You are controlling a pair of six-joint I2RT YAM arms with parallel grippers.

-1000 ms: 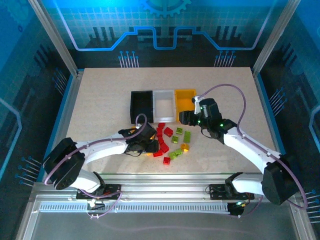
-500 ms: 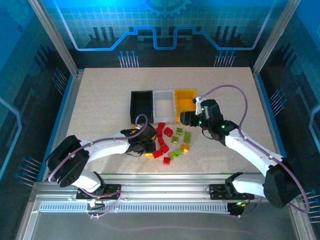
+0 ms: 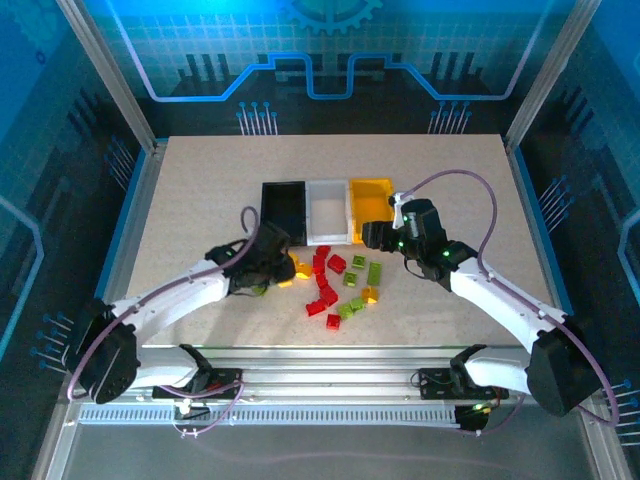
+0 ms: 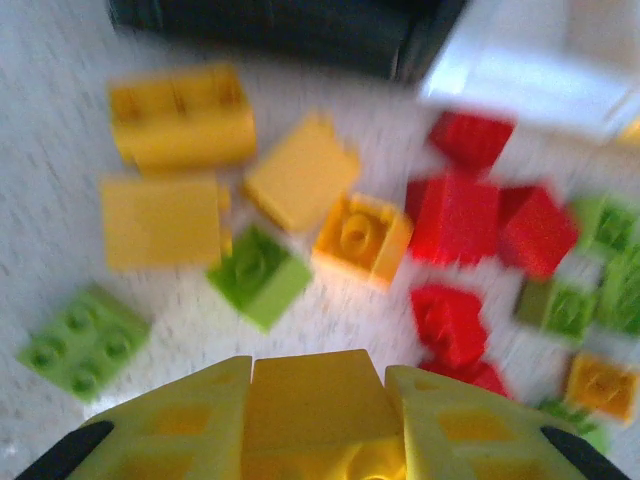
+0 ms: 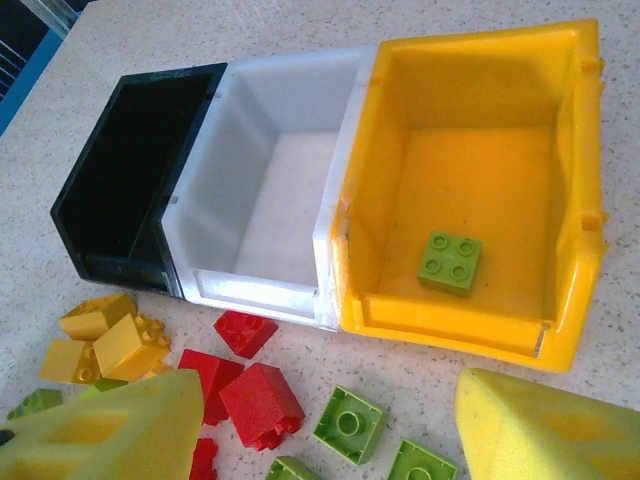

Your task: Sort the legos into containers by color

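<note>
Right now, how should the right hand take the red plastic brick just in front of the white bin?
Come from above; close on the left and right faces of the red plastic brick, where bare table shows. The white plastic bin sits close behind it and another red brick close in front, crowding those sides.

The table [image 5: 250, 30] is beige with fine dark speckles. The black bin [image 5: 130, 170], white bin [image 5: 270, 200] and yellow bin [image 5: 480, 90] are plain; the brick [image 5: 449, 262] in the yellow one is lime green. Loose on the table are red bricks [image 5: 260, 403], green bricks [image 5: 348, 423] and orange-yellow bricks [image 5: 125, 345]. Between the left gripper's [image 4: 315, 372] yellow pads [image 4: 180, 420], a blurred block [image 4: 315, 405] looks orange-yellow.
</note>
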